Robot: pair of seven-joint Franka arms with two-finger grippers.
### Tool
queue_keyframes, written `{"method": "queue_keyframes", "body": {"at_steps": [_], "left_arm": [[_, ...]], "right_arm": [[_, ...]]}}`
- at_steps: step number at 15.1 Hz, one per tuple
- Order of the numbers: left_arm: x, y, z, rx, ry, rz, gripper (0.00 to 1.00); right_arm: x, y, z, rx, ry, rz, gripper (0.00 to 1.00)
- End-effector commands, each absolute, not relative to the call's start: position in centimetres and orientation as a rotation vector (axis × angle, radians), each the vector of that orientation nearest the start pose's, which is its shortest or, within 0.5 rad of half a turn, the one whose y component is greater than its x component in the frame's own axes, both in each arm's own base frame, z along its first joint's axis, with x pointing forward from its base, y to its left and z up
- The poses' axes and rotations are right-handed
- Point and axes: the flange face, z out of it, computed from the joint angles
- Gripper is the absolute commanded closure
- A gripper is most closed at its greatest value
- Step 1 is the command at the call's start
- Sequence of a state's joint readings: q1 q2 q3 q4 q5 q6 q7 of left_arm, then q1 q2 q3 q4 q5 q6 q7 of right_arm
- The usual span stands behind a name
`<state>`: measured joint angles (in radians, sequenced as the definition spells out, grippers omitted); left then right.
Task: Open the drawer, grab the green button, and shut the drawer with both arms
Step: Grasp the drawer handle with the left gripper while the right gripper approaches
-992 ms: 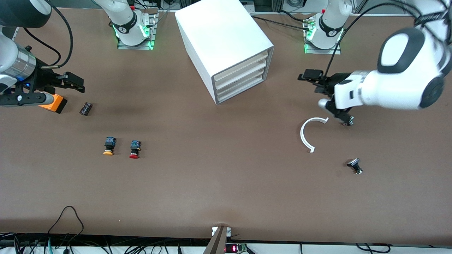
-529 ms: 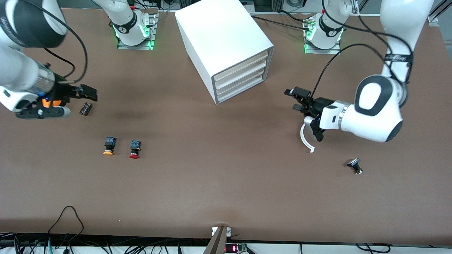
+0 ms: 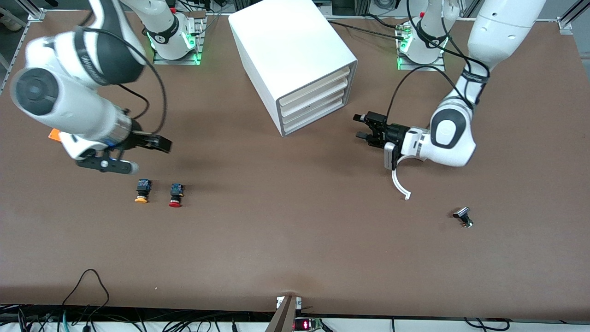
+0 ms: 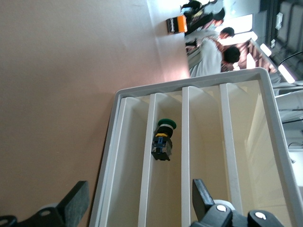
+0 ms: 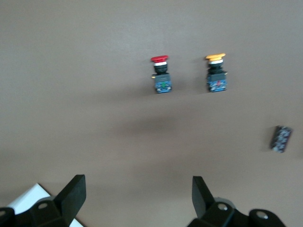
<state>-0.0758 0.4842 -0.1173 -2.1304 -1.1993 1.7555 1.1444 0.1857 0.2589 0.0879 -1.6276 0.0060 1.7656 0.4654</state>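
A white box cabinet (image 3: pixel 295 55) stands at upper centre of the front view, and a green-capped push button (image 4: pixel 163 139) lies inside its drawer stack. The open left gripper (image 3: pixel 366 127) hangs in front of it. The spread right gripper (image 3: pixel 159 145) hangs near the yellow-capped button (image 3: pixel 142 191) and the red-capped button (image 3: pixel 175 195), which lie side by side.

Yellow btn (image 3: pixel 141 191) beside red btn (image 3: pixel 175 195); white arc (image 3: pixel 399 183).
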Motion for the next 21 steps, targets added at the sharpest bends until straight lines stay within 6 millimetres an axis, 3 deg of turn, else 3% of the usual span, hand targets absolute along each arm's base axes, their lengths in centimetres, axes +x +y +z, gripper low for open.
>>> {"method": "queue_keyframes", "body": {"at_steps": [1,6,9,13,18,21], "left_arm": [[45.8,-20.0,16.3,1.757,-0.412,-0.171,0.1],[42.9,-22.4,12.8,1.735,-0.4,-0.166,0.27],[41.5,-23.9,11.8,1.71,-0.383,-0.2,0.48],[40.0,-24.4,10.9,1.699,-0.366,-0.239,0.51],[38.2,-25.5,10.5,1.677,-0.338,-0.273,0.51],[37.6,-26.1,10.1,1.668,-0.325,-0.283,0.53]], "right_arm": [[60.2,19.5,44.5,-3.082,0.463,0.224,0.01],[59.8,23.9,42.0,-3.025,0.653,0.25,0.01],[59.7,25.6,40.3,-3.002,0.797,0.265,0.01],[58.7,29.8,39.0,-2.972,0.91,0.241,0.01],[58.0,33.0,37.0,-2.938,1.017,0.223,0.01],[59.0,36.1,38.5,-2.866,1.108,0.174,0.01]]}}
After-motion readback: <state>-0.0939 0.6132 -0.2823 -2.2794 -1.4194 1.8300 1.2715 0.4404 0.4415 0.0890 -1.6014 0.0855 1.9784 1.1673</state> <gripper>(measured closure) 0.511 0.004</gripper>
